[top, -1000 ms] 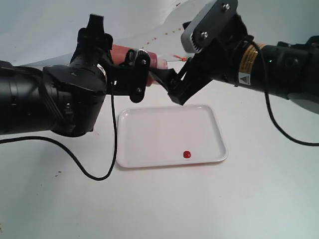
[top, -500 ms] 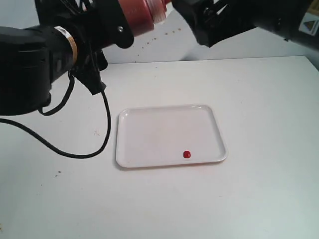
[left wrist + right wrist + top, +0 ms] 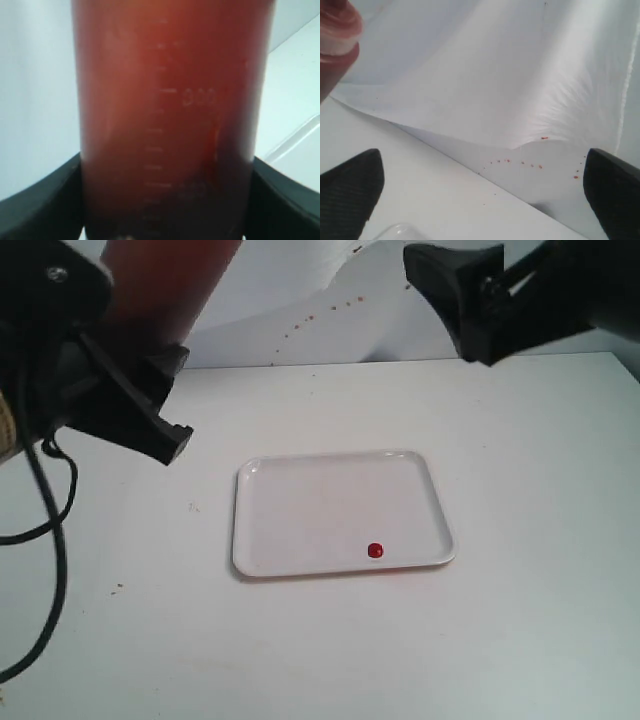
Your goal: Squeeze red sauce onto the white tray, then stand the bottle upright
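On the white tray (image 3: 320,502), one red sauce blob (image 3: 375,551).

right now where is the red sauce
In the exterior view the red sauce is a small blob on the white tray, right of its middle and close to its lower rim in that view.

Ext cam looks down; L wrist cam prob. hugs bottle (image 3: 170,125).

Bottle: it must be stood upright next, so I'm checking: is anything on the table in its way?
Nothing visible does. The left gripper holds the bottle above the table, left of the tray; no object lies on the table there.
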`<action>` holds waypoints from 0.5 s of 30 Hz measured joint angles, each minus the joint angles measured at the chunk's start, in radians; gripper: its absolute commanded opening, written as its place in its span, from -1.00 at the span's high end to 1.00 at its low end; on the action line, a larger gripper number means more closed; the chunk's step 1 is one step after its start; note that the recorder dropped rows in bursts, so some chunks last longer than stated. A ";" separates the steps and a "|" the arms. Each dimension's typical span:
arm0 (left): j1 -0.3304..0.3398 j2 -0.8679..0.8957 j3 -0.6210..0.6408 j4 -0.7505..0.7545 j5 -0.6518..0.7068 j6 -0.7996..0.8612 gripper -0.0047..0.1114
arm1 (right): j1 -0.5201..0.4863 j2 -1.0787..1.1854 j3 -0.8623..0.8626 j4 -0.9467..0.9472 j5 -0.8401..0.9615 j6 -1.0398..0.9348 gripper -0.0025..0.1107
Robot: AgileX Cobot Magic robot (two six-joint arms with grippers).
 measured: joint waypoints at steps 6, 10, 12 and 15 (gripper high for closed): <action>0.000 -0.091 0.118 0.017 -0.101 -0.227 0.92 | 0.000 -0.073 0.069 0.000 -0.013 0.098 -0.90; 0.000 -0.144 0.152 0.018 -0.206 -0.306 0.92 | 0.000 -0.096 0.075 0.000 -0.026 0.251 -0.90; 0.000 -0.162 0.156 0.022 -0.276 -0.327 0.92 | 0.002 -0.098 0.075 0.000 -0.022 0.327 -0.90; 0.000 -0.177 0.156 0.031 -0.372 -0.335 0.92 | 0.023 -0.098 0.083 -0.002 0.020 0.394 -0.90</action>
